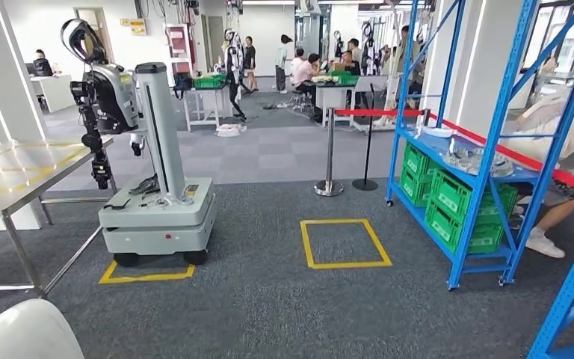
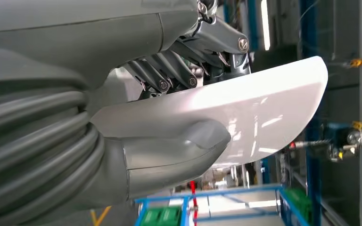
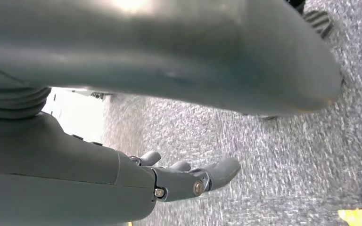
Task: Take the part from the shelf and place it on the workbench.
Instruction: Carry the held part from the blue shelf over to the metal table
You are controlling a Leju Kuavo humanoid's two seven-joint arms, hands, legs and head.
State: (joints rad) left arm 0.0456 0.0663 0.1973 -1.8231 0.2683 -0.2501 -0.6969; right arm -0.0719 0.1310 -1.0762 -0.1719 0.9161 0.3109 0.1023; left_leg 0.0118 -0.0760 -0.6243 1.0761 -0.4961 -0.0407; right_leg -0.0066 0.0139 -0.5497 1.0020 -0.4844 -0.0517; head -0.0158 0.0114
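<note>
The part is a smooth white curved shell; one rounded corner of it (image 1: 22, 333) shows at the bottom left of the head view. In the left wrist view my left hand (image 2: 136, 160) grips the part (image 2: 264, 108), the thick thumb under it and the dark fingers (image 2: 169, 75) on its other face. The steel workbench (image 1: 15, 172) stands at the left, ahead of the part. The blue shelf (image 1: 486, 149) is at the right. My right hand (image 3: 122, 179) hangs over the grey carpet, its fingers (image 3: 207, 176) stretched out and holding nothing.
A grey wheeled robot (image 1: 157, 187) with a tall column stands beside the workbench. A yellow taped square (image 1: 344, 243) marks the carpet in the middle. A stanchion (image 1: 329, 149) with a red belt stands behind it. Green crates (image 1: 456, 202) fill the shelf's lower levels, and a person (image 1: 568, 142) sits behind it.
</note>
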